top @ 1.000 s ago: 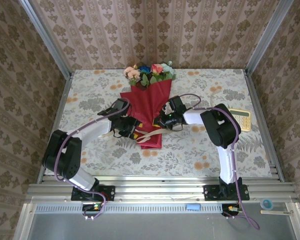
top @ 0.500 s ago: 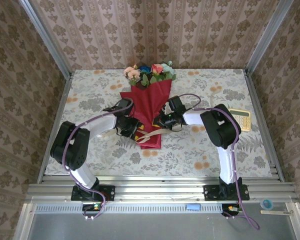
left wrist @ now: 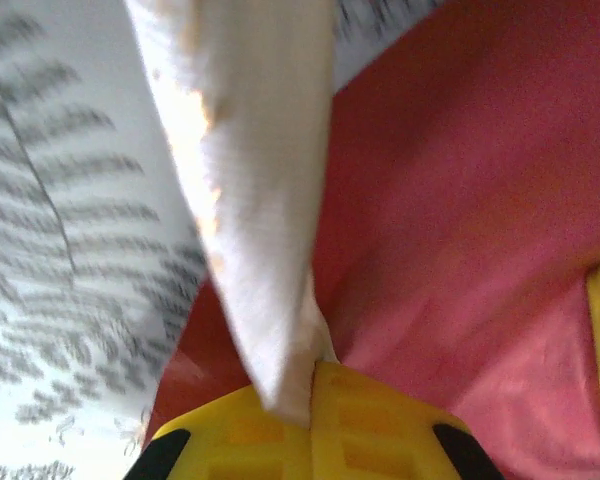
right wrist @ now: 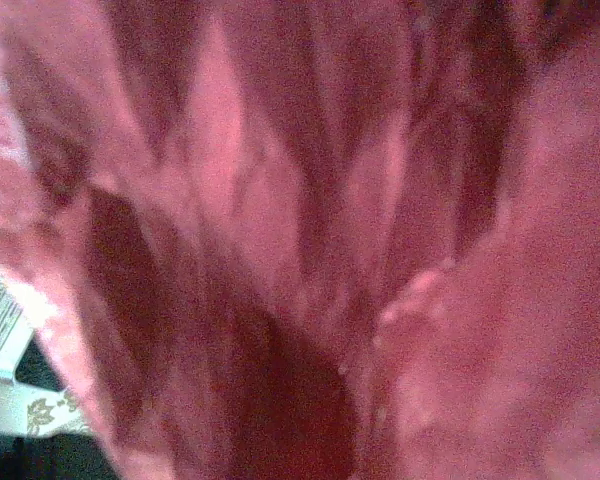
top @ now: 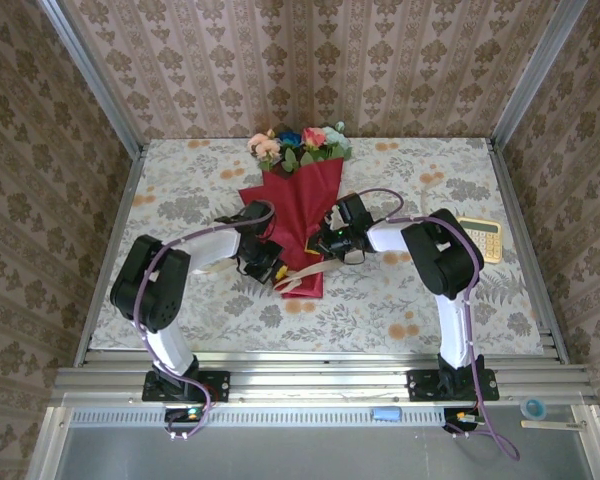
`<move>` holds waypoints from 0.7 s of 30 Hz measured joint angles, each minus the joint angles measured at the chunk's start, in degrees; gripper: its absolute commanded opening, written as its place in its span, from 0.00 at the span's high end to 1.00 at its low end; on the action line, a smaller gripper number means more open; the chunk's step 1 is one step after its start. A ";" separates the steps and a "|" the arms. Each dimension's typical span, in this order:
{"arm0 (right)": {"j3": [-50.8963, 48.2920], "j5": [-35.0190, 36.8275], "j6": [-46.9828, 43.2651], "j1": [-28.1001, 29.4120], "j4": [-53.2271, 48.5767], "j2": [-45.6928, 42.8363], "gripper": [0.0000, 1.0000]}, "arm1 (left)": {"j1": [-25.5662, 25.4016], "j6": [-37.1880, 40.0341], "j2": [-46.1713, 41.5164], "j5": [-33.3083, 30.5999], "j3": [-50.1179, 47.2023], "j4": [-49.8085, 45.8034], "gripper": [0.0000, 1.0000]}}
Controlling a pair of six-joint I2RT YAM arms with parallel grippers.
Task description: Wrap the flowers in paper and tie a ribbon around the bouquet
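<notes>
The bouquet (top: pixel 302 205) lies in the middle of the table, a cone of dark red paper (top: pixel 310 190) with the flowers (top: pixel 298 146) spilling out at its far, wide end. The cream ribbon (top: pixel 302 273) crosses the narrow near end. My left gripper (top: pixel 271 266) sits at the cone's left lower edge, shut on the ribbon (left wrist: pixel 250 200). Its yellow fingers (left wrist: pixel 380 420) pinch the strip against the red paper (left wrist: pixel 480 200). My right gripper (top: pixel 326 243) is shut and presses into the cone's right side. Creased paper (right wrist: pixel 380 200) hides its jaws in the right wrist view.
A cream calculator (top: pixel 481 238) lies near the table's right edge. The floral tablecloth (top: pixel 400 300) stretches on both sides of the bouquet. Patterned walls close in at the back and sides, and the flower heads nearly touch the back wall.
My left gripper has closed on the ribbon, and the left arm has swung in closer to the bouquet. The right arm has stayed put.
</notes>
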 measured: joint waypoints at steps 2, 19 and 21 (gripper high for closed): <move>-0.42 0.50 0.66 0.17 1.38 -0.13 1.00 | -0.94 3.43 -1.68 1.81 -0.07 -1.99 1.00; -0.76 3.48 7.04 1.05 5.42 -2.03 1.00 | 5.77 8.28 -12.85 5.44 -18.40 -0.11 1.00; -0.74 3.43 5.84 0.98 1.92 -4.44 1.00 | 8.72 7.91 -11.39 4.26 -16.68 2.54 1.00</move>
